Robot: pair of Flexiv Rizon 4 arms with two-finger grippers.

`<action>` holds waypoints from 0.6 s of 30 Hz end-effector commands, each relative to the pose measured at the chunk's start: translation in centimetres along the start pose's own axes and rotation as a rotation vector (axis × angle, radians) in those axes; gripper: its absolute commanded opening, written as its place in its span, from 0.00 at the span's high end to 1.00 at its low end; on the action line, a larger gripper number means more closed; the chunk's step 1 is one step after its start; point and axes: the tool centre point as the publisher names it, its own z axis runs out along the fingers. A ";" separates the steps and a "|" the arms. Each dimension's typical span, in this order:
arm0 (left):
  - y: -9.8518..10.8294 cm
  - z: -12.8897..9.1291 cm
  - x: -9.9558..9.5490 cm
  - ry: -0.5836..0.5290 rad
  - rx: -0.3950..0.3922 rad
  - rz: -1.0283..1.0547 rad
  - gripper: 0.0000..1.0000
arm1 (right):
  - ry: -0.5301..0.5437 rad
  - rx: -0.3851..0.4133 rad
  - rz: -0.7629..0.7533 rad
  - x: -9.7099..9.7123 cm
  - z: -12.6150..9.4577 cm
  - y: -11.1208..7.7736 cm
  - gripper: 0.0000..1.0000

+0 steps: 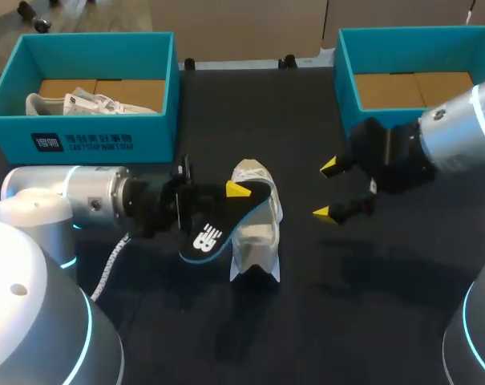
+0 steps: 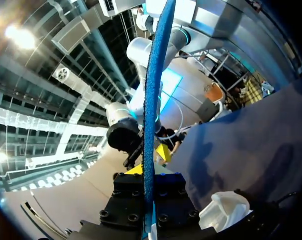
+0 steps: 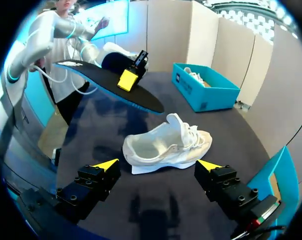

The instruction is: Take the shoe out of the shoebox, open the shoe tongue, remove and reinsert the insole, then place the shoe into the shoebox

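Dark table (image 1: 370, 305) carries two open teal cardboard shoeboxes at its far edge. The left shoebox (image 1: 90, 132) has a second white shoe (image 1: 90, 103) lying inside. The right shoebox (image 1: 402, 34) shows only its brown cardboard floor.

White lace-up sneaker (image 1: 254, 241) is out of the boxes. It sits on its sole near the table's middle with the tongue pulled up and the opening exposed, which is clearest in the right wrist view (image 3: 165, 147).

Left gripper (image 1: 236, 192) comes in from the left side. Its fingers are clamped from both sides on the black foam insole with a blue edge (image 1: 214, 233). The insole is out of the sneaker and held in the air. In the head view it overlaps the sneaker's left side. The right wrist view shows it tilted and clear of the sneaker (image 3: 111, 87). The left wrist view shows it edge-on (image 2: 151, 100), running out between the fingers.

Right gripper (image 1: 332, 190) hangs over the table to the right of the sneaker, apart from it. Its fingers are spread wide and hold nothing. From its own wrist camera (image 3: 157, 166), the sneaker lies just ahead of the two yellow tips.
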 end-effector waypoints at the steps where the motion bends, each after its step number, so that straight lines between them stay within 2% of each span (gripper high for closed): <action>1: -1.2 -0.9 0.1 0.008 -0.014 -0.007 1.00 | -0.043 0.046 -0.011 0.1 0.8 0.2 0.00; 8: -1.8 -1.7 0.4 0.034 -0.036 -0.048 1.00 | -0.019 0.109 -0.093 -0.2 1.7 -0.7 0.00; 11: -1.8 -1.7 0.7 0.045 -0.043 -0.059 1.00 | 0.005 0.167 -0.131 -0.3 2.1 -1.0 0.00; 18: -1.2 -1.7 1.7 0.050 -0.076 -0.062 1.00 | 0.009 0.185 -0.125 -0.4 2.5 -1.4 0.00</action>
